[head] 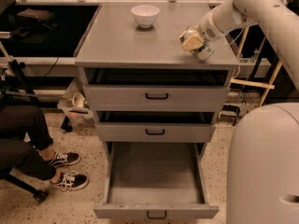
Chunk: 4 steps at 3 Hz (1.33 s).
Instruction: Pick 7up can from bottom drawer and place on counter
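Observation:
The 7up can (204,52), green and white, sits tilted at the right front of the counter (121,41), touching or just above its surface. My gripper (193,42) is opening around the can from the left side, with its pale fingers (190,44) around it. The arm reaches in from the upper right. The bottom drawer (156,178) is pulled fully open and nothing shows inside it. The two shallower drawers above it are slightly open.
A white bowl (145,15) stands at the back middle of the counter. A seated person's legs and sneakers (65,169) are on the floor to the left of the cabinet. My white base (264,167) fills the lower right.

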Motion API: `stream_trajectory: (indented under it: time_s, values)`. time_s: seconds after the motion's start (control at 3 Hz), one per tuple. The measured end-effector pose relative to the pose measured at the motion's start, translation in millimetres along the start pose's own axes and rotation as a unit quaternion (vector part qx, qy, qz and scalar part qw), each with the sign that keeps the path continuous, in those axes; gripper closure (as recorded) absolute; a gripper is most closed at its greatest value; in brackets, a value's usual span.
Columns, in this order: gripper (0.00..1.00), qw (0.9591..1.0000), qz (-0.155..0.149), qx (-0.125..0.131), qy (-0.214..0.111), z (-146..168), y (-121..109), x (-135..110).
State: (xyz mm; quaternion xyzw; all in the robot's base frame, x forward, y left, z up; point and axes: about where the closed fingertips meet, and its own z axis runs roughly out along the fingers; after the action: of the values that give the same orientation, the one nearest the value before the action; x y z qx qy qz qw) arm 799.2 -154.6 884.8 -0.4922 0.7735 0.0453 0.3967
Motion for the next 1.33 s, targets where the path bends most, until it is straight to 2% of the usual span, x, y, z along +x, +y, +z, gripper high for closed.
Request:
stream_trajectory:
  time_s: [0.33,0.67,1.0,1.33]
  values:
    - [0.12,1.0000,0.000,0.000,0.000,0.0,0.0,0.0]
    - [0.00,1.0000,0.000,0.000,0.000,0.2,0.1,0.0]
    - [0.00,1.0000,-0.001,-0.008,-0.002,2.1,2.5,0.5]
    - [0.00,0.9992,-0.014,-0.038,-0.001,-42.0,16.2,17.7]
